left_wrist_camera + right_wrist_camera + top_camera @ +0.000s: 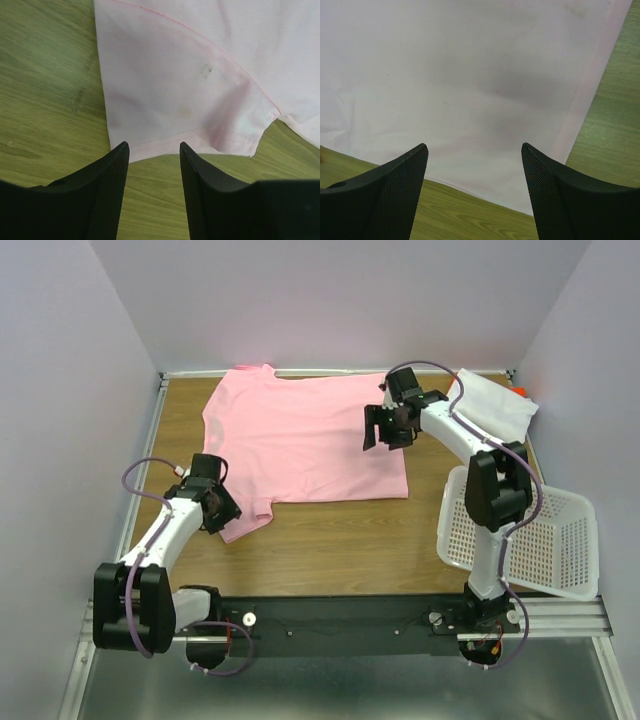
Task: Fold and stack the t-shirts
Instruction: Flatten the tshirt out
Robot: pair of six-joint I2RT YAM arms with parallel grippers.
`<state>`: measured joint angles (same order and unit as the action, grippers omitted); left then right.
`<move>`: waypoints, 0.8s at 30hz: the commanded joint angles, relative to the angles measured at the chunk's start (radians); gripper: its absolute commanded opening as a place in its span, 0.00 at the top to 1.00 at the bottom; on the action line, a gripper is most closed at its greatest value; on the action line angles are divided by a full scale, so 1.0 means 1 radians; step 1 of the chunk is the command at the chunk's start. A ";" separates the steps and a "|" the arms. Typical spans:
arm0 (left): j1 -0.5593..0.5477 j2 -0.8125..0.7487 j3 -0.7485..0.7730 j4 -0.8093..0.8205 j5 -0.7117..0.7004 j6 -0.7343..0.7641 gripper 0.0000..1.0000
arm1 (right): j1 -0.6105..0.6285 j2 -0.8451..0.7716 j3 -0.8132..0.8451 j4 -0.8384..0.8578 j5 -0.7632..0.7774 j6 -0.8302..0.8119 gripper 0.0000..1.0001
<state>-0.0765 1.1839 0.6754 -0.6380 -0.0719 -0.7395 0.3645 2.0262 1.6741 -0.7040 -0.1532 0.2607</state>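
Lying spread flat on the wooden table [340, 540], the light pink t-shirt [300, 440] has its collar toward the left and its hem toward the right. Its near-left sleeve juts out at the lower left corner, and the left wrist view shows that sleeve's stitched hem [200, 75] with a couple of faint marks on the cloth.

The left claw [220, 512] sits low at that sleeve. Its two black fingers stand apart with nothing between them, and the sleeve's edge lies just past the tips [152, 145] – released, not grasping.

The right claw [385, 432] hangs over the shirt's right-hand side. Its jaws are spread wide and empty above the pale cloth [470, 75], with bare table showing beside the shirt's edge.

Well apart from the pink shirt, in the far right corner, a white t-shirt [495, 405] lies folded. A sliver of the orange-red t-shirt [519, 392] peeks out behind it.

A white perforated basket [560, 540] rests tilted at the table's right edge – just beside the right arm
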 commanded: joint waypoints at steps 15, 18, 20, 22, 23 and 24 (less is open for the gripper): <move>-0.032 0.138 0.082 -0.155 -0.186 -0.202 0.43 | -0.038 -0.121 -0.157 0.072 -0.094 0.023 0.18; -0.032 0.149 0.087 -0.166 -0.195 -0.218 0.43 | -0.050 -0.123 -0.165 0.078 -0.094 0.026 0.18; -0.032 0.154 0.087 -0.164 -0.198 -0.221 0.44 | -0.056 -0.123 -0.165 0.084 -0.097 0.026 0.18; -0.032 0.171 0.090 -0.160 -0.193 -0.213 0.46 | -0.064 -0.126 -0.165 0.086 -0.097 0.028 0.18; -0.034 0.177 0.090 -0.158 -0.189 -0.212 0.47 | -0.068 -0.126 -0.166 0.087 -0.095 0.026 0.18; -0.034 0.187 0.089 -0.155 -0.184 -0.207 0.48 | -0.075 -0.126 -0.168 0.090 -0.097 0.028 0.18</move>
<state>-0.1055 1.3476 0.7464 -0.7784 -0.2180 -0.9276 0.3080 1.9369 1.5246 -0.6426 -0.2272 0.2806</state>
